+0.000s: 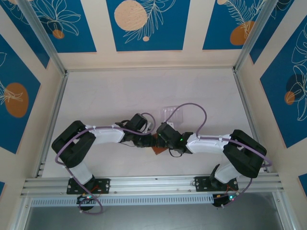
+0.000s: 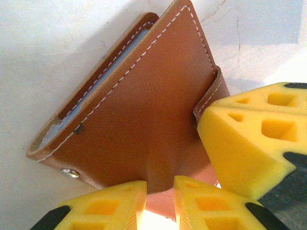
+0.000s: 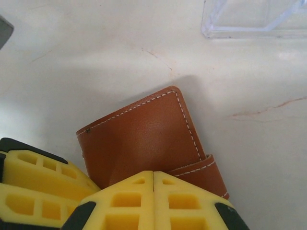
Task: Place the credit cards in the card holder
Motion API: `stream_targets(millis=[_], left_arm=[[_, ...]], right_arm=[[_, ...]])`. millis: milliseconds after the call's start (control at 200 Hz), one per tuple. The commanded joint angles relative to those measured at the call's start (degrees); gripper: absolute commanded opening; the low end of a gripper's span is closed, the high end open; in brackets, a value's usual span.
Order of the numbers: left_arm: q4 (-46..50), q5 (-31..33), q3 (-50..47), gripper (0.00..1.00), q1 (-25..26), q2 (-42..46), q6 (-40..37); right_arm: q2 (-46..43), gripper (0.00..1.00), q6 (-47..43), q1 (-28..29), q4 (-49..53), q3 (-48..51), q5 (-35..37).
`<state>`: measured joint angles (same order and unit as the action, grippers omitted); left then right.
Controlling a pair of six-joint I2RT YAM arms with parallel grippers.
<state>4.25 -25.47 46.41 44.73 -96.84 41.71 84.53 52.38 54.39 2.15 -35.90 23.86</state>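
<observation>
Brown stitched-leather folding card holder (image 2: 139,120) lies folded nearly flat on the white marbled counter (image 3: 96,57), mid-counter between both arms and just in front of a clear plastic slotted stand (image 1: 172,112). Left pincer (image 2: 159,186) is clamped on it: a leather edge sits between the two yellow foam fingers. Right pincer (image 3: 153,175) has its fingers pressed together with no gap, tips against the holder beside its snap tab (image 3: 204,170). Cannot tell whether it pinches a leather layer or only presses.

A pale bluish inner sleeve (image 2: 103,72) peeks out along the open edge. Cannot tell whether any credit cards sit inside; the edge is too narrow. The stand corner seen from the right wrist carries no card.

Judgement: late stage, probably folding or closing the holder. The tab looks wrapped round the edge, with a metal snap stud (image 2: 70,173) at the far corner. Left to do: let go and confirm the cards are seated.
</observation>
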Motion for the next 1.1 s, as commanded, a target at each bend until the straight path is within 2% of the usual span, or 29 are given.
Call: stream_targets(millis=[0, 110, 265, 330, 530, 635, 660, 725, 755, 810, 855, 940, 1095], left_arm=[[-0.08, 4.73, 0.67, 0.25, -0.09, -2.76, 0.2], [-0.11, 4.73, 0.87, 0.25, -0.13, -2.75, 0.25], [1.33, 5.46, 1.85, 0.25, -0.19, -1.95, -0.25], [3.05, 6.3, 2.96, 0.27, -0.32, -0.99, -0.98], [9.2, 6.57, 7.5, 0.39, -3.26, 4.59, -3.62], [12.58, 6.92, 9.07, 0.48, -6.59, 9.78, -5.63], [13.56, 7.02, 9.33, 0.52, -7.53, 11.08, -6.19], [15.58, 8.02, 9.36, 0.67, -9.76, 15.62, -7.95], [16.37, 9.0, 9.02, 0.74, -11.02, 18.07, -8.81], [17.67, 12.16, 7.76, 0.85, -13.28, 23.07, -10.11], [18.96, 16.62, 6.64, 1.0, -15.13, 27.25, -11.31], [21.96, 29.15, 5.11, 1.0, -16.89, 34.66, -14.12], [22.1, 56.93, 0.26, 1.0, -17.61, 43.7, -18.62]], right_arm=[[3.51, 0.0, 3.23, 1.81, 14.22, 5.96, -2.44], [4.3, 0.0, 3.73, 2.5, 13.03, 6.27, -2.33], [2.94, 0.0, 0.55, 2.44, 16.49, 2.35, -1.8], [1.13, 0.07, -2.55, 1.72, 18.41, -0.42, -2.47], [-6.93, 0.45, -10.92, -4.68, 22.54, -8.94, -10.94], [-11.7, 0.63, -13.66, -7.51, 24.86, -11.83, -11.58], [-12.76, 0.71, -14.1, -8.21, 25.48, -12.5, -11.15], [-15.61, 0.98, -14.73, -10.15, 27.23, -13.56, -8.58], [-17.26, 1.0, -15.17, -11.24, 27.45, -13.56, -7.44], [-20.45, 1.0, -15.33, -14.08, 28.04, -13.41, -5.15], [-23.03, 1.0, -16.24, -16.39, 28.15, -13.19, -3.14], [-28.51, 1.0, -18.95, -19.8, 26.08, -11.44, 3.76], [-33.06, 1.0, -19.11, -27.5, 23.49, -8.87, 19.69]])
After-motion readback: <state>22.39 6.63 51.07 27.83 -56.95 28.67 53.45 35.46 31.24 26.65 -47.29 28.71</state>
